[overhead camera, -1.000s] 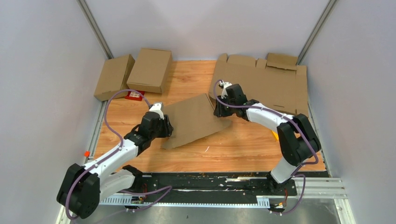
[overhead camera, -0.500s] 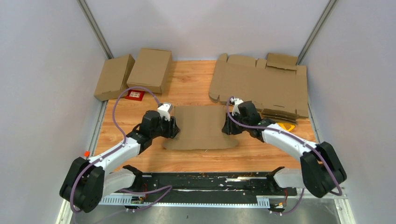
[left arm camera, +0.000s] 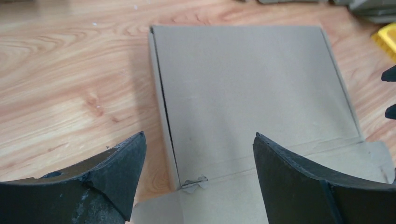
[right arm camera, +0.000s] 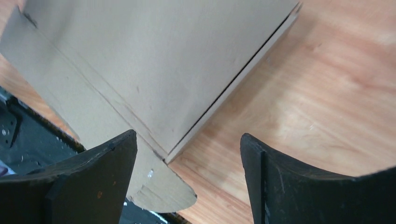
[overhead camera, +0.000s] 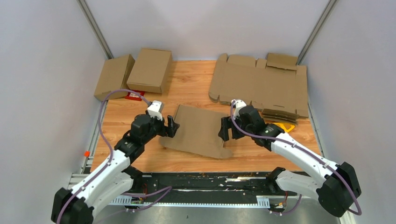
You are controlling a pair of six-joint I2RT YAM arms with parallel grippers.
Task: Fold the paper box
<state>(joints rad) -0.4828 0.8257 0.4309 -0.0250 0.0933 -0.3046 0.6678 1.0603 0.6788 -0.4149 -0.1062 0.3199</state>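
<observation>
Brown corrugated cardboard, the paper box, is seen lying flat on the tabletop near the middle of its near edge. It is turned more askew than half a second earlier. The left claw and the right claw are spread wide just beside its left and right edges, with nothing pinched. Crease lines and a rounded flap are shown at its near end. The wood-grain tabletop is enclosed by grey walls; flat cardboard sheets are stacked at the far right corner.
</observation>
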